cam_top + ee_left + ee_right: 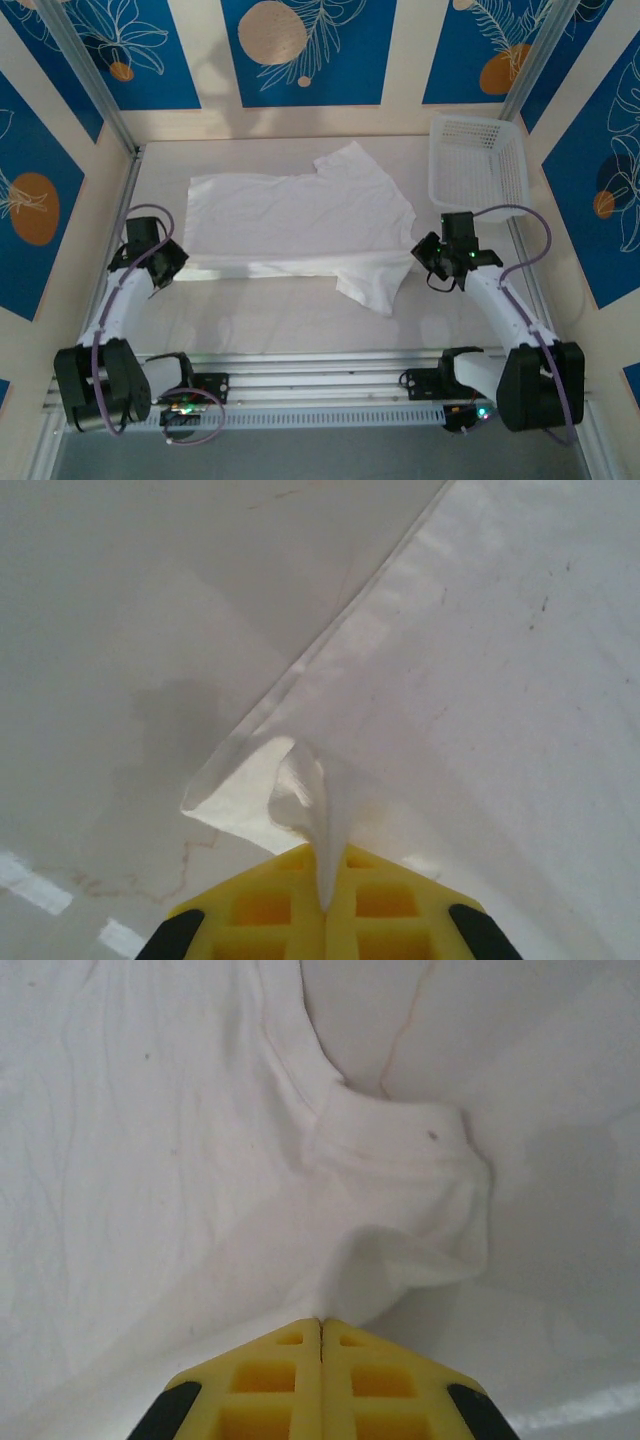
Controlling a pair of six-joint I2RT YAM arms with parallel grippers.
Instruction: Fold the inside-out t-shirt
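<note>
While clamped shut on the t-shirt (300, 225) spread at the middle of the table (270, 320), left gripper (325, 870) on its near hem corner, right gripper (320, 1325) beside the collar: lift both together, keep that edge taut (thin, prone to sagging), carry toward the far edge.

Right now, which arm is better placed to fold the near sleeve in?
Right. The right gripper is shut on the shirt beside that sleeve; the left gripper pinches the hem corner at the opposite end.
</note>
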